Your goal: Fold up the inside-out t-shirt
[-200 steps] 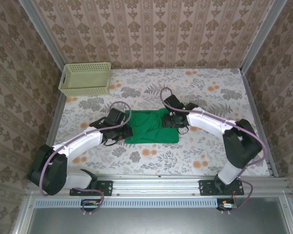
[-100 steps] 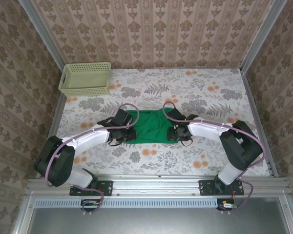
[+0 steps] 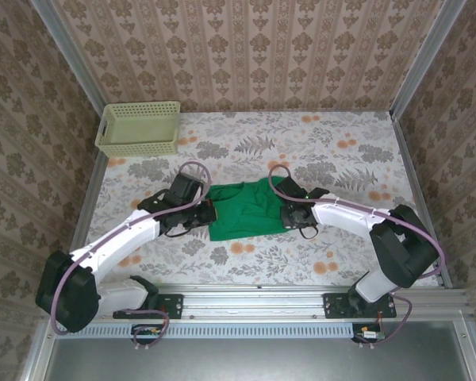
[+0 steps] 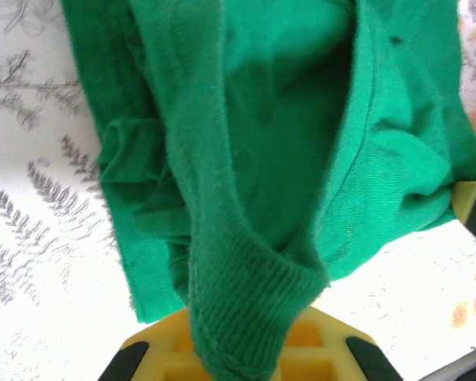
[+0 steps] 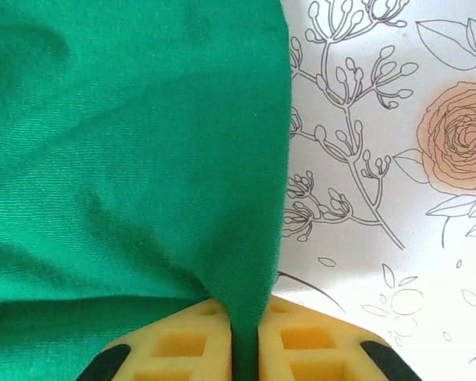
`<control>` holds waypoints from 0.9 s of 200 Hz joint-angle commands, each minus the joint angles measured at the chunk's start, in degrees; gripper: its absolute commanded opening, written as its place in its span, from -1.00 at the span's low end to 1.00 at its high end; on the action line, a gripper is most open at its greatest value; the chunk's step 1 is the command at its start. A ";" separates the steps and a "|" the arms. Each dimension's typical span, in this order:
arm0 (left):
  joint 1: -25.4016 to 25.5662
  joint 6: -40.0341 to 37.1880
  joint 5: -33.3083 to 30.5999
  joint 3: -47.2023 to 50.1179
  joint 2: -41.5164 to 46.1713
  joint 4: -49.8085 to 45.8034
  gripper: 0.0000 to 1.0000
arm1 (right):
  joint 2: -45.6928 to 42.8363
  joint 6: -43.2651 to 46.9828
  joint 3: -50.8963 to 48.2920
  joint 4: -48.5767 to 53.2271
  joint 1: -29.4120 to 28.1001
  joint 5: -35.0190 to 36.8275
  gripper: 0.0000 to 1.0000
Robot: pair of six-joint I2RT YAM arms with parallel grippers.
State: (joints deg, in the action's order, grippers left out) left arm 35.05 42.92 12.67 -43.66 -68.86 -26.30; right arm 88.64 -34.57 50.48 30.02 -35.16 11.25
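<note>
- Green t-shirt (image 3: pixel 246 210): my left hand (image 4: pixel 238 353) is clamped on its ribbed band, my right hand (image 5: pixel 244 341) on an edge.
- I worry either thin pinch slips once I lift.

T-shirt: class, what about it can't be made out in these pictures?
- Top view: t-shirt side edges, under the left end effector and right end effector.
- Left wrist view: cloth cut off at the top edge.
- Seams: too small from above.

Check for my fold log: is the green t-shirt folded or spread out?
Partly folded: the t-shirt lies compact, layers doubled and rumpled, pinched by left gripper and right gripper.
</note>
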 commanded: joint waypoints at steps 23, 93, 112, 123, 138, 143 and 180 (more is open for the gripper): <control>-1.74 1.24 1.33 4.80 -4.03 -2.75 -0.78 | 1.55 -0.16 -1.25 1.87 0.02 2.76 -0.73; -3.55 -7.90 -6.99 -6.21 -2.60 -19.22 -0.06 | -2.67 4.30 5.59 8.83 0.13 5.52 0.02; -6.12 -8.84 -6.44 -8.71 -3.10 -17.93 0.04 | -2.54 6.72 9.90 9.29 1.24 5.50 0.10; -6.94 -9.71 -6.25 -11.07 -5.39 -15.87 0.11 | -1.04 7.59 12.35 8.57 2.31 4.06 0.12; -7.48 -11.23 -6.72 -16.59 -11.31 -14.19 0.19 | 2.67 8.10 16.56 8.28 3.95 2.58 0.12; -7.52 -11.87 -6.97 -18.83 -13.85 -13.77 0.20 | 4.30 8.18 18.15 8.43 4.59 2.19 0.12; -6.83 -14.00 -9.41 -35.47 -32.33 -15.96 0.20 | 14.71 8.89 28.94 10.92 6.97 2.48 0.13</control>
State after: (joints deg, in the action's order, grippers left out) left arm 27.70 32.23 5.76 -71.11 -92.71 -40.34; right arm 97.47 -27.24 74.52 37.17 -29.21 13.52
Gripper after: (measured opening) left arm 0.603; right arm 0.564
